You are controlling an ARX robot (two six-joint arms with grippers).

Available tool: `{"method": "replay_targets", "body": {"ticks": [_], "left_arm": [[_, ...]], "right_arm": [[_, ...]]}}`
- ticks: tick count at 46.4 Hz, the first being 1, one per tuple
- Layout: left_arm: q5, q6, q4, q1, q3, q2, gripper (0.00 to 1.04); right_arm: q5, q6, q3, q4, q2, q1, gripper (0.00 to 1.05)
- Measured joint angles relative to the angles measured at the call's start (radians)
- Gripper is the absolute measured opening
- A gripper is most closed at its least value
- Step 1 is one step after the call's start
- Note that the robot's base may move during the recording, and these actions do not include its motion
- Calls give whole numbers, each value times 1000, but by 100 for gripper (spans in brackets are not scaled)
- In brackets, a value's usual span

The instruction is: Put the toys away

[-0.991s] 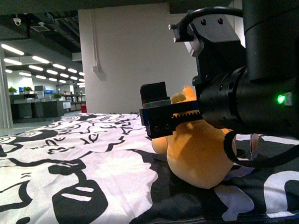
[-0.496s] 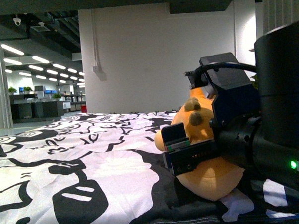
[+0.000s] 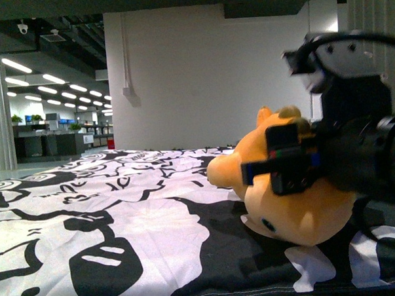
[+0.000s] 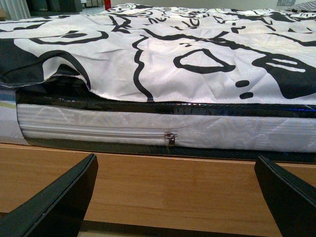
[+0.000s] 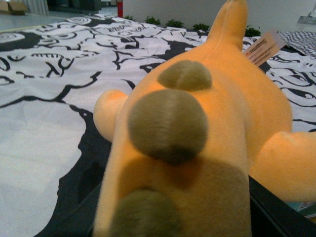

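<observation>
The orange plush toy [image 3: 305,205] lies on the patterned bedspread [image 3: 121,210], with the right gripper [image 3: 286,160] pinched around its spotted back. It looks light and squashy, so I'd say a deep bite on the body beats a limb. The left gripper [image 4: 173,195] hangs wide and empty beside the mattress [image 4: 98,128].

The orange-yellow plush animal [image 5: 197,148] is fuzzy matt cloth, its brown bumps [image 5: 168,126] short velvety pile, its tag [image 5: 264,47] perhaps paper. The black-and-white printed bedsheet [image 4: 163,64] is smooth, faintly shiny fabric over a white quilted cloth mattress [image 4: 98,126] with a metal zip pull [image 4: 171,138]; the tan bed frame board [image 4: 173,192] is smooth matt wood.
</observation>
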Motion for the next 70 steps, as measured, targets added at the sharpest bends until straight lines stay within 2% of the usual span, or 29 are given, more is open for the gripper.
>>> {"method": "replay_targets", "body": {"ticks": [3, 8, 16, 25, 30, 40, 53, 70], "left_arm": [[0, 0, 0, 0, 0, 0, 99], [0, 0, 0, 0, 0, 0, 99], [0, 0, 0, 0, 0, 0, 99], [0, 0, 0, 0, 0, 0, 99], [0, 0, 0, 0, 0, 0, 99], [0, 0, 0, 0, 0, 0, 99], [0, 0, 0, 0, 0, 0, 99], [0, 0, 0, 0, 0, 0, 99]], "right_arm": [[-68, 36, 1, -55, -86, -32, 25], [-183, 72, 1, -117, -221, -105, 11], [-403, 159, -59, -204, -448, -264, 8], [-713, 278, -282, -260, -751, -438, 8], [-784, 347, -399, -289, -911, -523, 8], [-784, 382, -577, -386, -1145, -553, 8], [-643, 375, -686, -395, -1240, -477, 8], [-442, 266, -814, -372, -1328, -342, 8]]}}
